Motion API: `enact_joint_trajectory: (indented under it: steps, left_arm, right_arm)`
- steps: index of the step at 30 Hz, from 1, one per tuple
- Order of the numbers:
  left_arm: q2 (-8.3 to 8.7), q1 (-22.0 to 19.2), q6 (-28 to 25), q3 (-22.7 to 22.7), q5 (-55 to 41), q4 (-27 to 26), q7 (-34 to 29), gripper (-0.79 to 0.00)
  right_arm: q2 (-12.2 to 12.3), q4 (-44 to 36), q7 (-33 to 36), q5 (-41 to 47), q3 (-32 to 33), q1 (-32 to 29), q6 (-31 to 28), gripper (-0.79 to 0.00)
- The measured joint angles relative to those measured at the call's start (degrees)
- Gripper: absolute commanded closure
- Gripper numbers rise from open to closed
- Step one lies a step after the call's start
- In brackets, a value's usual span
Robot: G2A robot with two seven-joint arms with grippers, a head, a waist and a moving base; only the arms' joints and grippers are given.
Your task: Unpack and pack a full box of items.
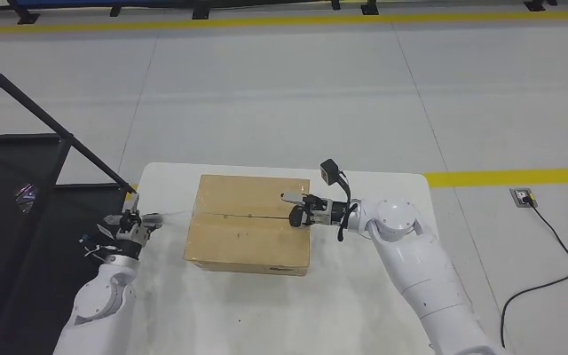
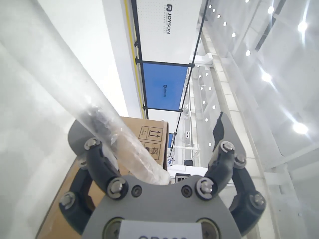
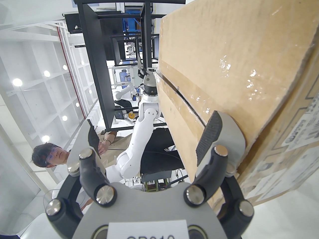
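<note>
Right gripper [image 3: 152, 123] is spread open at the near end of the brown cardboard box [image 1: 248, 235], one ribbed pad lying against the box top just beside the dark centre seam [image 3: 184, 100] and the other pad out in free air. The box sits closed in the middle of the white table [image 1: 355, 293], both flaps flat. Left gripper [image 2: 149, 135] hangs off the box's opposite end, jaws also apart, with a long translucent strip of clear tape [image 2: 99, 115] draped across one finger and running down to the palm. It is not pinched, so it appears to be clinging by its adhesive. The likely trouble is that this strip will not drop when the arm swings away, and if its far end is fixed to the cardboard it could drag the box across the table. On the right, a pad pressing flat may push the flap down instead of lifting it, or skid on the glossy patches beside the seam, which may be leftover tape. From above, the strip is a faint streak between left gripper and box; the left wrist view makes clear how it lies, and the right wrist view shows the pad's contact at the seam.
</note>
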Motion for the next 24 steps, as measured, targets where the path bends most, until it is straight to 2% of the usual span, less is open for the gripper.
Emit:
enact_joint_trajectory:
  steps: [6,11,24]
  left_arm:
    - [0.09,5.25,-2.86,-1.07,6.16,-9.93,5.99,-0.785]
    - [0.04,8.07,-3.14,-1.16,10.78,-16.51,9.13,-0.785]
    - [-0.14,9.43,-2.20,0.33,18.37,-25.42,10.79,-0.785]
  right_arm:
    - [0.00,0.00,0.00,0.00,0.00,0.00,0.00,-0.785]
    - [0.00,0.00,0.00,0.00,0.00,0.00,0.00,-0.785]
    - [0.00,0.00,0.00,0.00,0.00,0.00,0.00,-0.785]
